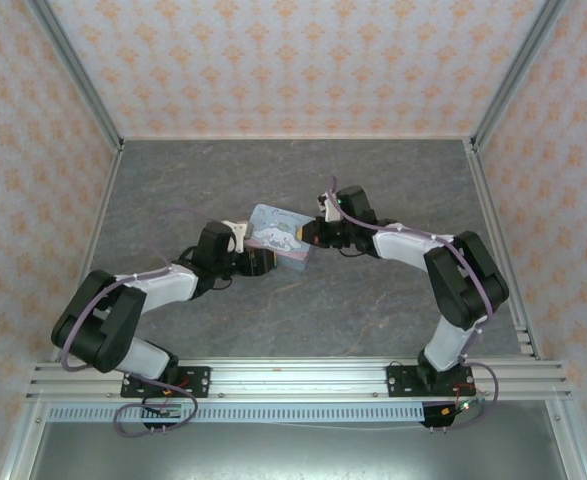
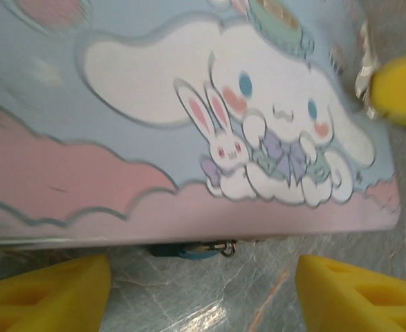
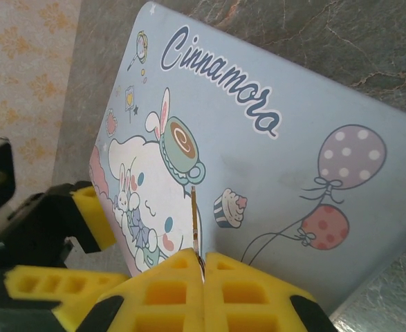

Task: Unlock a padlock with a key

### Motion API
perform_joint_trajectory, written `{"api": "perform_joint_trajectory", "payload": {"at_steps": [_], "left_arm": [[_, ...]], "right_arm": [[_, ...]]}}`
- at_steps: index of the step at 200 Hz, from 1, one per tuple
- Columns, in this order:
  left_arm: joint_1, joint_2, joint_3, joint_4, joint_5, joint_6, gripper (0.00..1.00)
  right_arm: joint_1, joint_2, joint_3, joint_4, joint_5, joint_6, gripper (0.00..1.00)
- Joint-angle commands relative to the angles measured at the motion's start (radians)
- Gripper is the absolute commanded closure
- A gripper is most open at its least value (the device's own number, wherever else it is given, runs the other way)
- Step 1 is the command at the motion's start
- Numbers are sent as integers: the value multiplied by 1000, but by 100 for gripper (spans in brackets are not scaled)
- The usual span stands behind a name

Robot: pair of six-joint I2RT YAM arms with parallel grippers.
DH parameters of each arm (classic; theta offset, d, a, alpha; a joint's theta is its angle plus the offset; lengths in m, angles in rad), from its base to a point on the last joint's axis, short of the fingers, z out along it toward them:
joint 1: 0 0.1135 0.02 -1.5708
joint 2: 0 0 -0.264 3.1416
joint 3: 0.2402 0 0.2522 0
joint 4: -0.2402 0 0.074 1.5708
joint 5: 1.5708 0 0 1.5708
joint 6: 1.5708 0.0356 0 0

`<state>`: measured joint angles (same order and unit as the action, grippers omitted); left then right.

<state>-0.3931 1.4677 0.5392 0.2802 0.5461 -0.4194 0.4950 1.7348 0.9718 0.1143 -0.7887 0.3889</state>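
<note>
The teal-blue padlock (image 2: 185, 250) hangs at the near edge of the pale-blue cartoon tin (image 2: 189, 104), half hidden under its rim, with a small metal ring beside it. My left gripper (image 2: 204, 294) is open, its yellow fingers spread wide on either side, just short of the padlock. My right gripper (image 3: 203, 266) is shut on the key (image 3: 195, 218), whose thin blade sticks out over the tin's lid (image 3: 272, 152). From above, the tin (image 1: 281, 232) sits between the left gripper (image 1: 263, 262) and the right gripper (image 1: 311, 235).
The tin rests on a grey marbled table (image 1: 373, 300) enclosed by patterned walls (image 1: 273, 60). The right gripper's yellow fingers (image 2: 400, 86) reach over the tin's edge. A metal rail (image 1: 293, 378) runs along the near edge.
</note>
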Motion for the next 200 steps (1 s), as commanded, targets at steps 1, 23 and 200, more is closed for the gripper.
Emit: {"api": "perform_joint_trajectory", "payload": {"at_steps": [1, 23, 200], "left_arm": [[-43, 40, 11, 40, -22, 59, 30], [-69, 81, 17, 56, -69, 57, 30], [-188, 218, 50, 131, -372, 16, 58]], "right_arm": [[5, 22, 29, -45, 34, -34, 100], [5, 22, 33, -52, 36, -39, 100], [7, 8, 21, -25, 28, -25, 100]]}}
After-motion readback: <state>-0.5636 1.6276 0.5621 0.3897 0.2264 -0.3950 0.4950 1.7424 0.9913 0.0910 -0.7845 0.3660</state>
